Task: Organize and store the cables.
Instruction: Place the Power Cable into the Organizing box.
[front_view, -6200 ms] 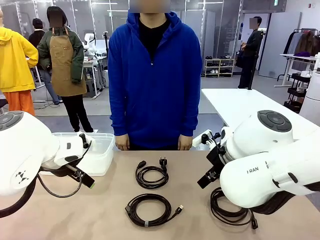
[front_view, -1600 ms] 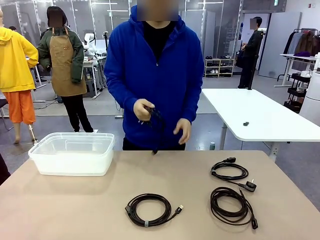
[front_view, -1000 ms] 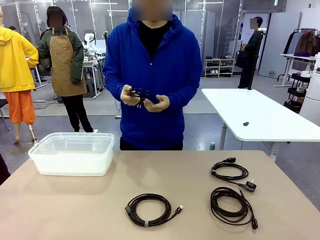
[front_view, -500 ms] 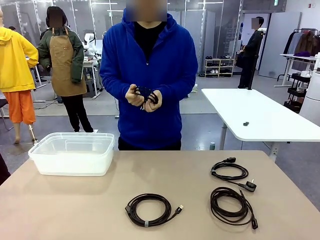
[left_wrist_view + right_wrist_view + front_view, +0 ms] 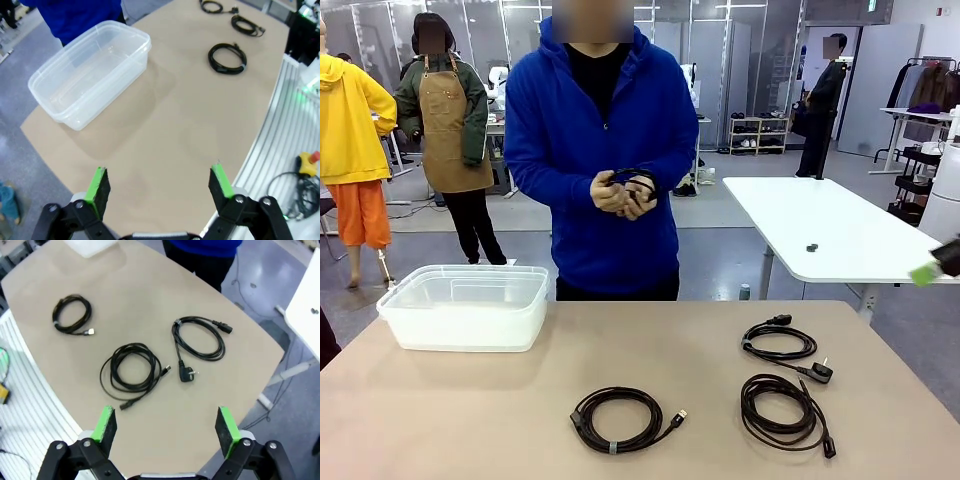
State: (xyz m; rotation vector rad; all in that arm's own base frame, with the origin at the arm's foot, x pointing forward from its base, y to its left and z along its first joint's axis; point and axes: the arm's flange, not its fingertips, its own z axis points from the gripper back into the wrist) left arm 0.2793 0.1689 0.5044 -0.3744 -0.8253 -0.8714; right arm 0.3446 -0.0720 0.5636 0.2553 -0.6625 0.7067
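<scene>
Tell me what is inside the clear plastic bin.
Nothing. The left wrist view looks down into the bin: its bottom is bare, none of it covered. Three cables lie outside it on the table.

The cables (image 5: 131, 367) are all black: the near coil (image 5: 617, 420), with a small grey band and a pale metal tip, the right-hand coil (image 5: 782, 408), the far coil (image 5: 780, 343) and the cord (image 5: 640, 178) against the person's bright blue hooded top (image 5: 590, 130). The table (image 5: 650, 345) is plain matt tan, the container (image 5: 465, 330) translucent milky white. The left gripper (image 5: 159, 172) and right gripper (image 5: 165, 412) are black with green pads (image 5: 96, 184).
</scene>
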